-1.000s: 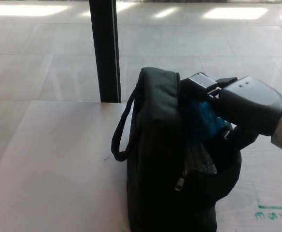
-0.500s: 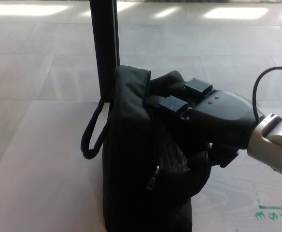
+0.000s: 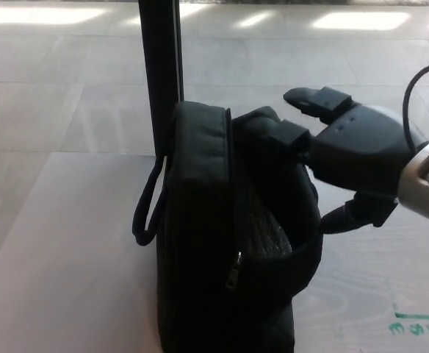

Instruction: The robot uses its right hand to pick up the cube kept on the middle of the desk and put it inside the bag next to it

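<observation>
1. A pale wooden desk (image 3: pixel 67 250) fills the lower view.
2. A black fabric bag (image 3: pixel 222 243) stands upright at the desk's near edge.
3. The robot's black right hand (image 3: pixel 339 143) hovers over the bag's open top, fingers spread, holding nothing.
4. The cube cannot be seen.

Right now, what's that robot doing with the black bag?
The robot's right hand is at the open top of the bag, which stands upright on the desk. The fingers are spread and hold nothing. No cube shows on the desk; it may lie inside the bag, but the dark interior hides that. The left hand is out of view.
</observation>
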